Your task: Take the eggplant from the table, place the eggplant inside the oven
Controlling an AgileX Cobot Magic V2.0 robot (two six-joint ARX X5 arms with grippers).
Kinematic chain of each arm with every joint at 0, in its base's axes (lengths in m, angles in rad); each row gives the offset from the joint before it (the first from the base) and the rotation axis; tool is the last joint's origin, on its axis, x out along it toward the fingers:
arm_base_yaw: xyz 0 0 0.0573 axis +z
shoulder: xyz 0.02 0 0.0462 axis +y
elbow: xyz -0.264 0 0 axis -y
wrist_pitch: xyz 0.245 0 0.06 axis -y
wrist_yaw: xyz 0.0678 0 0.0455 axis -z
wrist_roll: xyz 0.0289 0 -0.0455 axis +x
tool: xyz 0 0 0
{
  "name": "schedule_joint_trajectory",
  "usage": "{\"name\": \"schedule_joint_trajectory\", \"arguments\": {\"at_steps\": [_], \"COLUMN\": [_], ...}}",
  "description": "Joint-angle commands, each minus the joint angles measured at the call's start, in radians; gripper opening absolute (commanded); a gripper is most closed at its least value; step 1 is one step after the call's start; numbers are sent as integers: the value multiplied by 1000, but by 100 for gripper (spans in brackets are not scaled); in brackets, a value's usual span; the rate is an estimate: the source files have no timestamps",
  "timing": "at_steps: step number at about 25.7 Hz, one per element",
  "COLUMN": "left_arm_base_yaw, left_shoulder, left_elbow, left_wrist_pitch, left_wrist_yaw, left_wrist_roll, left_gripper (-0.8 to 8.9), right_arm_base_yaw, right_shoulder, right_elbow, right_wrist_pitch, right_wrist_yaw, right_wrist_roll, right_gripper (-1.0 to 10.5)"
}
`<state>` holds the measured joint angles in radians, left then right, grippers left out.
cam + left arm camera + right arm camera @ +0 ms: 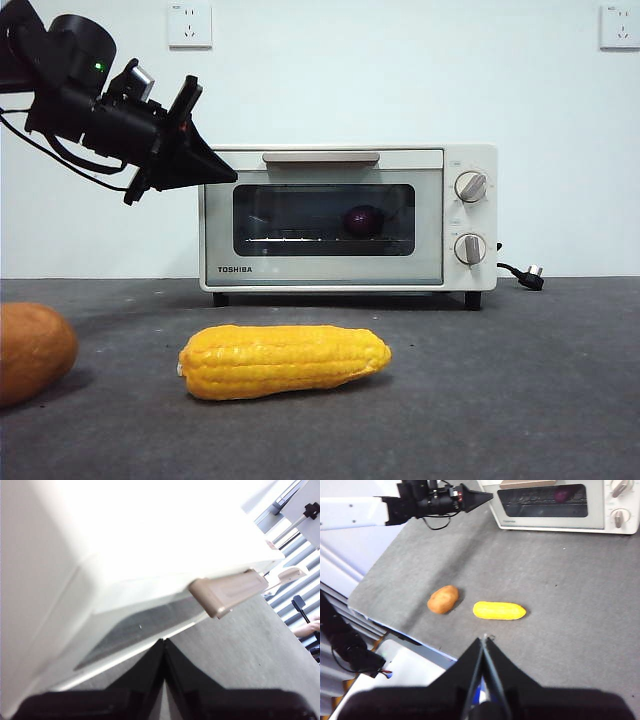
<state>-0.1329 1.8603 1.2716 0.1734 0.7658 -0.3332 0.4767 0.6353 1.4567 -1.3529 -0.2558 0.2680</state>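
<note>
Corn cob (285, 361) is what's seen first in the front view, lying on its side on the dark grey bench (520, 400), with an orange-brown rounded vegetable (30, 352) cut off at the edge just beside it. From the right wrist view the two are seen lying near each other but apart, toward the near side of the bench, well away from the oven (345, 218). That oven, a cream-white Toshiba, is parked at the back against the wall, door closed, bar handle (321, 157) across the top of the door and two round knobs (470, 186) stacked on one side. The eggplant (363, 221) is already inside: a dark purple rounded end can be made out through the glass window, resting on the wire rack. A plug (531, 276) on its cord is left lying on the bench next to the oven. The left gripper (222, 172) is held up in the air right at the oven's upper corner, jaws pressed together to a point with nothing between them; its own camera is filled by the oven's white top, with the handle close by. The right gripper (484, 642) is kept high above the near edge of the bench, jaws also pressed together and carrying nothing. Whether the left tip is actually touching the oven can't be told.
</note>
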Motion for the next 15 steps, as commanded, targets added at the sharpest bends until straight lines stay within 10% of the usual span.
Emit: {"name": "schedule_joint_trajectory", "arguments": {"at_steps": [1, 15], "left_arm_base_yaw": [-4, -56], "left_shoulder": [-39, -385], "left_elbow": [0, 0], "left_wrist_pitch": [-50, -423], "left_wrist_yaw": [0, -158], "left_wrist_roll": [47, 238], "left_gripper": [-6, -6], "right_arm_base_yaw": [2, 2], "right_shoulder": [-5, -5], "right_elbow": [-3, -3], "right_wrist_pitch": [-24, -24], "right_wrist_yaw": [33, 70], "right_wrist_roll": [-18, -38], "right_gripper": [-12, -12]}}
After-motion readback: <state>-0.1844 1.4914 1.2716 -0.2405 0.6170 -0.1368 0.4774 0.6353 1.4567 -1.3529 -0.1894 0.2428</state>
